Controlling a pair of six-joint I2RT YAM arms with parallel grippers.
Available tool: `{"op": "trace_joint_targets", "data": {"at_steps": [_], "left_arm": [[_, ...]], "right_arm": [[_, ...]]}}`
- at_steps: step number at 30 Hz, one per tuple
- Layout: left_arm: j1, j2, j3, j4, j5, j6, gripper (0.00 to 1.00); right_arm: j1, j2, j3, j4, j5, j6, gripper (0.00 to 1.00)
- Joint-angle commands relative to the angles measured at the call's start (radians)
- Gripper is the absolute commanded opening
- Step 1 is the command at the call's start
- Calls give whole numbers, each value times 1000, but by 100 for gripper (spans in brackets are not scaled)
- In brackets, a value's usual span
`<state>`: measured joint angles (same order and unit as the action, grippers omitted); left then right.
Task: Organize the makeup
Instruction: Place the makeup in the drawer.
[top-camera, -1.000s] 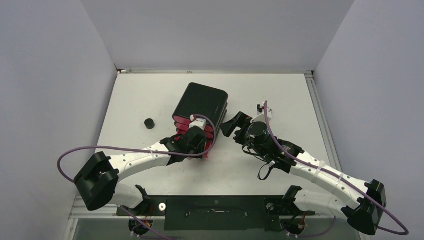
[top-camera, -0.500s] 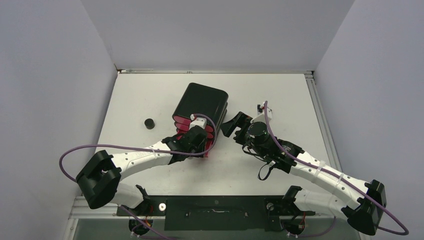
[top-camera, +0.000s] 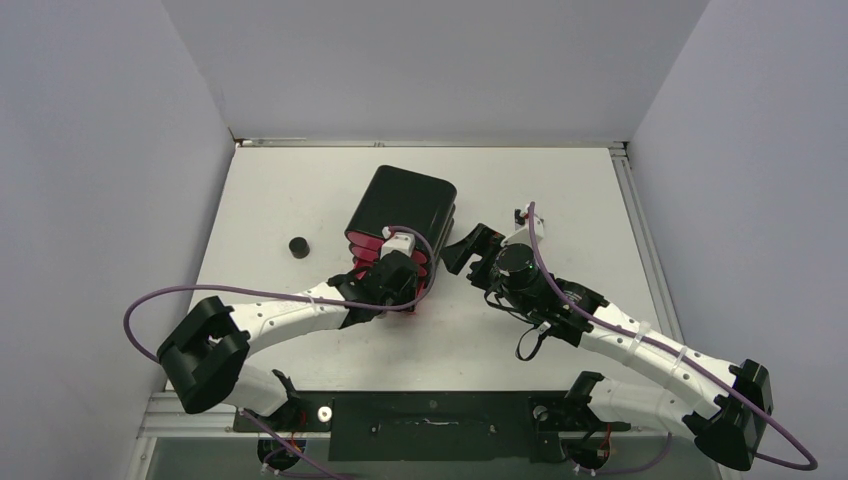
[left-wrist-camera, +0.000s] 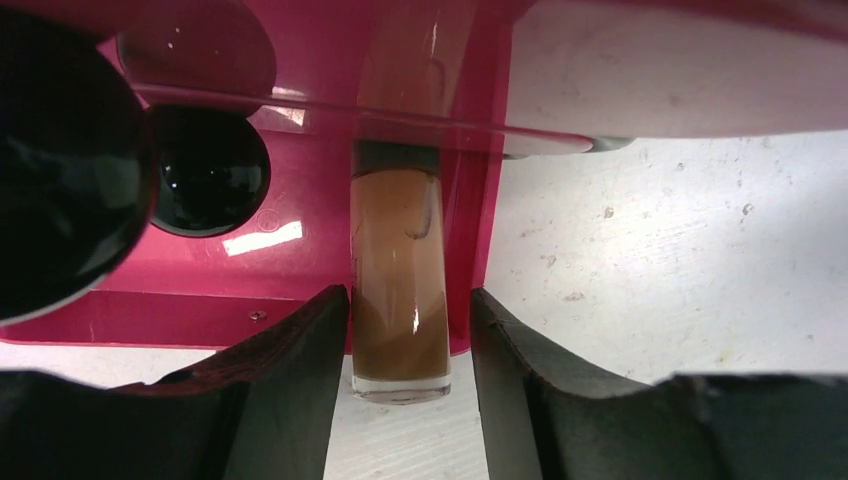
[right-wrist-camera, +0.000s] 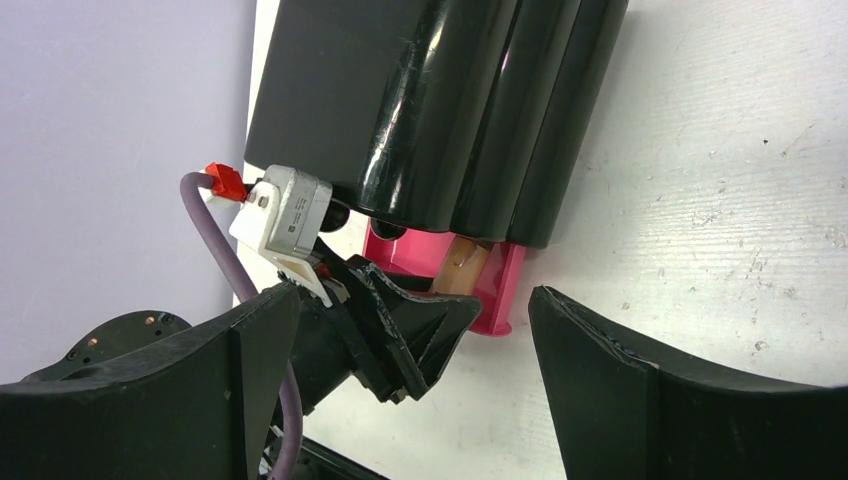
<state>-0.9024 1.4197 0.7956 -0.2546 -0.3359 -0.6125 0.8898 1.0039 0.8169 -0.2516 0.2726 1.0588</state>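
One tan tube (left-wrist-camera: 398, 250) lies lengthwise in the pink drawer (left-wrist-camera: 300, 270), base outward between the left gripper's (left-wrist-camera: 408, 300) parted jaws; the right gripper (right-wrist-camera: 412, 300) gapes empty.

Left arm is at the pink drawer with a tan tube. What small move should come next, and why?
Probably nudge the tan tube deeper into the pink drawer: its end overhangs the drawer's front lip, and the left gripper flanks it loosely.
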Motion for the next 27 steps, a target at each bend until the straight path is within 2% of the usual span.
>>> {"op": "trace_joint_targets", "data": {"at_steps": [1,19,21,27], "left_arm": [[-2,-37,-5,72,-22,7,46],[-2,-89,1,-78,20,55,44],[-2,-85,-1,-71,33,60,42],[-3,-62,0,-21,57,55,22]], "right_arm": [[-6,-9,-8,11,17,-1,82],[-8,-12,-13,11,14,0,82],[-7,-14,-12,11,15,2,82],[-7,-13,-16,10,17,1,82]]}}
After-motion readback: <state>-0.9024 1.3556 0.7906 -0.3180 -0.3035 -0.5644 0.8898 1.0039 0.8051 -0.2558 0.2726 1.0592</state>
